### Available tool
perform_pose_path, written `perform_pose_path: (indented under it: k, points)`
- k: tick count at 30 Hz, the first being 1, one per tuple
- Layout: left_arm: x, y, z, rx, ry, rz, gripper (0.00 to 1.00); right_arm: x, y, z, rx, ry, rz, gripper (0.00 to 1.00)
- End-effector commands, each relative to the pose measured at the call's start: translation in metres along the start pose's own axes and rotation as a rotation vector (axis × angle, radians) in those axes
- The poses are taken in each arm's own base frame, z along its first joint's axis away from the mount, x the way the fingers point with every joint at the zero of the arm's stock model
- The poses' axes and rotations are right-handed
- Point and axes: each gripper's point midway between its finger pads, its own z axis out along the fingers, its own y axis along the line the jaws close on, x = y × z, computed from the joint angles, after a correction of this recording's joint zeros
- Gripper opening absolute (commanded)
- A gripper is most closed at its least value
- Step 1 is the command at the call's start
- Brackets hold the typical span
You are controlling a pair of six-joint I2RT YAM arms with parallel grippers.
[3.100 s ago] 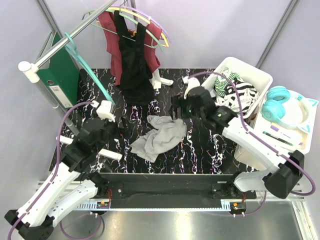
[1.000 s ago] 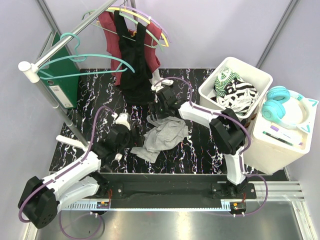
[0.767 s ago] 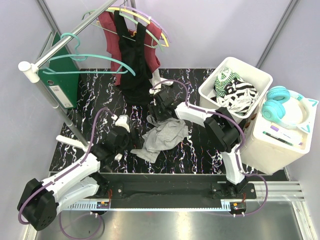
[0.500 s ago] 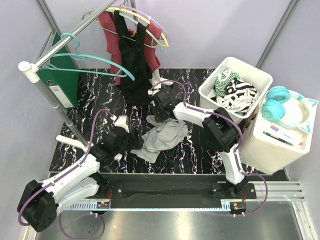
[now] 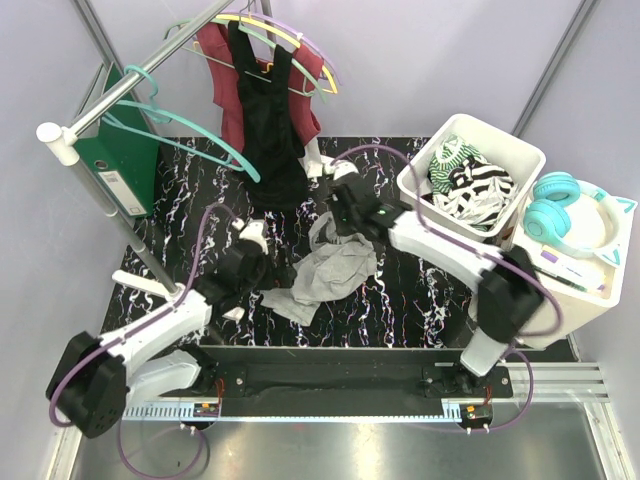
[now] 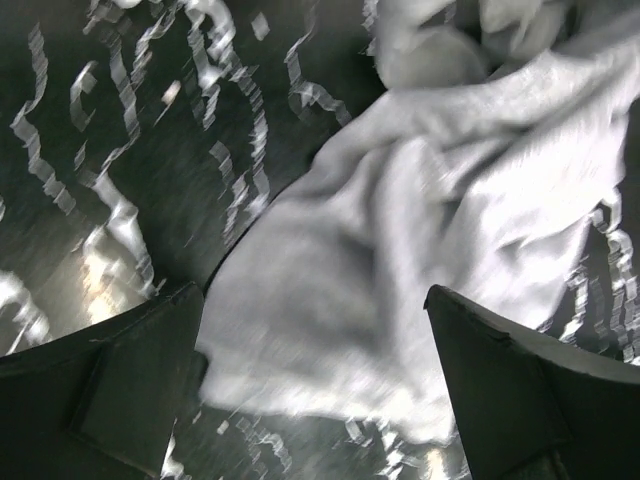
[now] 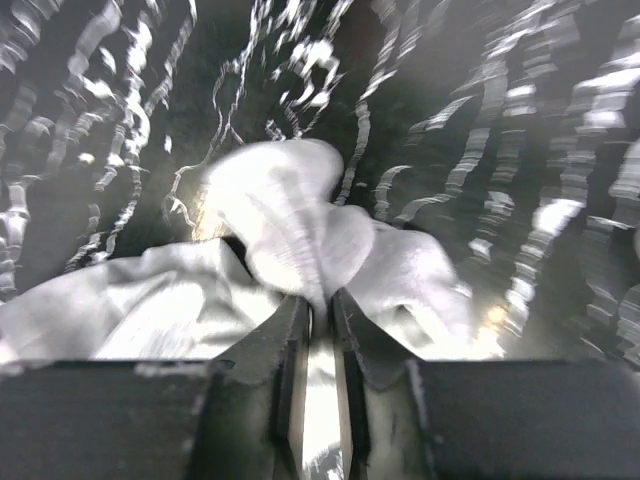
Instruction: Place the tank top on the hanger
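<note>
- The light grey knit tank top (image 5: 325, 272) lies crumpled in the middle of the black marble-patterned table (image 5: 400, 295), with its upper edge lifted into a peak.
- The right gripper (image 5: 330, 226) is clamped on that peak. In the right wrist view its fingers (image 7: 285, 345) are pressed together on a fold of the grey cloth (image 7: 290, 225).
- The left gripper (image 5: 266, 282) sits low at the tank top's left edge. In the left wrist view its fingers (image 6: 110, 385) are spread wide apart, with cloth (image 6: 350, 300) between them and nothing gripped.
- The thin teal plastic hanger (image 5: 238, 165) hangs by its hook from the metal rail (image 5: 150, 62) at the rear left, tilted, well apart from the tank top.
- A black top (image 5: 268, 120) and a maroon top (image 5: 222, 70) hang further along the rail.
- The white plastic bin (image 5: 528, 158) at the right holds a heap of green-and-white (image 5: 447, 165) and black-and-white striped clothes (image 5: 480, 192).
- Beside it, a white box (image 5: 560, 290) carries teal headphones (image 5: 565, 205) and pens (image 5: 555, 265) on top.
- A green binder (image 5: 125, 150) stands upright at the rear left.
</note>
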Motion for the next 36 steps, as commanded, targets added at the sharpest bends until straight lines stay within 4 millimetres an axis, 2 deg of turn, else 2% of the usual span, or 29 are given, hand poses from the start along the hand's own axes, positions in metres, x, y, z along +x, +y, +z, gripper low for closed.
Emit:
perform_pose_path:
  k: [1,2,3,4,5,7,8,10,11,12,13,14,15,17,18,21,23,24,26,27,28,29,30,31,33,34,36]
  points:
    - [-0.064,-0.054,0.009,0.161,-0.125,-0.015,0.99,-0.026,-0.027,-0.061,0.096,-0.163,0.043,0.22]
    - [-0.063,-0.059,0.017,0.173,-0.110,-0.015,0.99,-0.015,-0.032,-0.062,0.111,-0.148,0.048,0.22]
    - [-0.072,-0.070,0.018,0.207,-0.121,-0.019,0.99,-0.018,-0.037,-0.073,0.130,-0.175,0.063,0.21]
    - [-0.079,-0.079,0.020,0.247,-0.134,-0.026,0.99,-0.015,-0.040,-0.075,0.141,-0.175,0.070,0.21]
    - [-0.078,-0.083,0.028,0.253,-0.120,-0.026,0.99,-0.007,-0.044,-0.075,0.152,-0.167,0.076,0.20]
    - [-0.094,-0.099,0.031,0.307,-0.155,-0.029,0.98,-0.006,-0.047,-0.083,0.157,-0.181,0.085,0.20]
    - [-0.093,-0.100,0.038,0.312,-0.149,-0.023,0.98,-0.001,-0.049,-0.084,0.160,-0.176,0.088,0.20]
    - [-0.105,-0.107,0.043,0.326,-0.185,-0.005,0.96,-0.001,-0.049,-0.088,0.151,-0.185,0.096,0.20]
    - [-0.102,-0.104,0.052,0.303,-0.174,0.005,0.94,0.002,-0.048,-0.088,0.145,-0.179,0.102,0.19]
    - [-0.112,-0.102,0.057,0.269,-0.199,0.011,0.93,0.002,-0.045,-0.089,0.123,-0.177,0.108,0.20]
    - [-0.111,-0.098,0.063,0.244,-0.180,0.031,0.93,0.004,-0.043,-0.088,0.112,-0.171,0.109,0.20]
    - [-0.105,-0.087,0.078,0.177,-0.157,0.036,0.92,0.007,-0.041,-0.086,0.104,-0.163,0.113,0.20]
    - [-0.120,-0.087,0.082,0.143,-0.178,0.038,0.91,0.008,-0.040,-0.086,0.097,-0.161,0.117,0.20]
    - [-0.107,-0.071,0.103,0.063,-0.111,0.045,0.90,0.010,-0.039,-0.084,0.095,-0.156,0.124,0.21]
    - [-0.114,-0.070,0.106,0.046,-0.116,0.037,0.90,0.011,-0.039,-0.084,0.092,-0.154,0.121,0.21]
    - [-0.106,-0.055,0.118,0.032,-0.089,-0.007,0.89,0.008,-0.028,-0.080,0.041,-0.152,0.128,0.27]
    - [-0.110,-0.050,0.120,0.044,-0.107,-0.046,0.89,0.002,-0.017,-0.073,-0.009,-0.152,0.129,0.29]
    - [-0.103,-0.045,0.119,0.042,-0.098,-0.056,0.89,0.001,-0.008,-0.070,-0.047,-0.143,0.125,0.32]
    - [-0.106,-0.044,0.113,0.048,-0.121,-0.072,0.89,-0.008,0.002,-0.061,-0.079,-0.140,0.124,0.35]
    - [-0.097,-0.036,0.111,0.028,-0.113,-0.073,0.89,-0.011,0.005,-0.057,-0.088,-0.138,0.122,0.39]
    - [-0.102,-0.036,0.103,0.033,-0.137,-0.076,0.89,-0.014,0.009,-0.054,-0.099,-0.137,0.119,0.42]
    - [-0.092,-0.028,0.101,0.018,-0.125,-0.078,0.89,-0.020,0.015,-0.045,-0.117,-0.134,0.119,0.46]
    - [-0.091,-0.025,0.097,0.013,-0.131,-0.078,0.89,-0.022,0.019,-0.040,-0.125,-0.131,0.114,0.50]
    - [-0.093,-0.022,0.090,0.014,-0.144,-0.083,0.89,-0.024,0.022,-0.035,-0.132,-0.127,0.114,0.52]
    - [-0.082,-0.015,0.085,0.012,-0.129,-0.086,0.90,-0.027,0.027,-0.015,-0.122,-0.110,0.111,0.56]
    - [-0.085,-0.013,0.079,0.014,-0.140,-0.091,0.92,-0.027,0.026,-0.008,-0.112,-0.102,0.109,0.60]
    - [-0.075,-0.008,0.073,0.008,-0.128,-0.085,0.93,-0.024,0.023,0.012,-0.066,-0.081,0.105,0.62]
